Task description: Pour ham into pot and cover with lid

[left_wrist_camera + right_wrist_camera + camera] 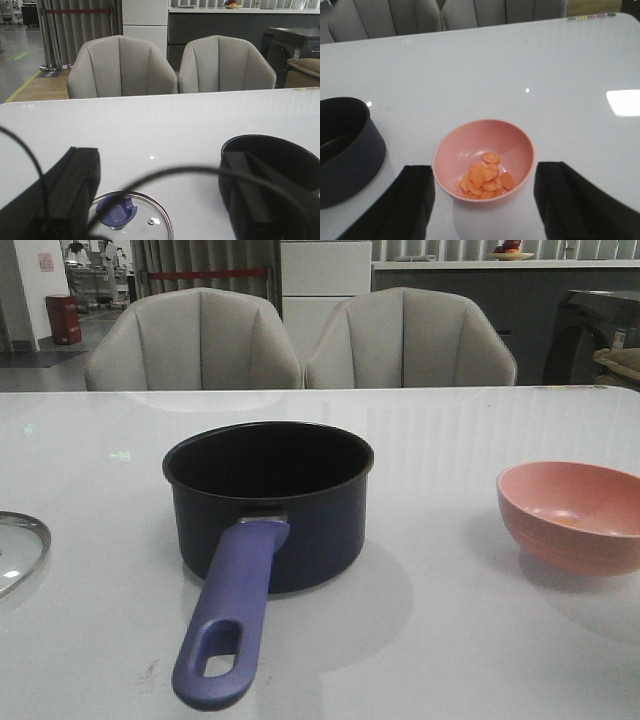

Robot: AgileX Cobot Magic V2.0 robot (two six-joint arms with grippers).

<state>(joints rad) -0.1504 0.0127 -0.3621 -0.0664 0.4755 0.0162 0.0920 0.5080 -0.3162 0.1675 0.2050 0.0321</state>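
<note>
Bare table (pixel 440 640) between pot (pixel 268 502) and pink bowl (pixel 572 515)

pot (pixel 268 502) centre | lid (pixel 18 548) left – bowl (pixel 572 515) right | ham (pixel 486 181) in bowl

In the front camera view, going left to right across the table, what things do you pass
Lid at the left edge, only partly in view → pot in the middle, its handle pointing toward the camera → pink bowl at the right edge.
</note>
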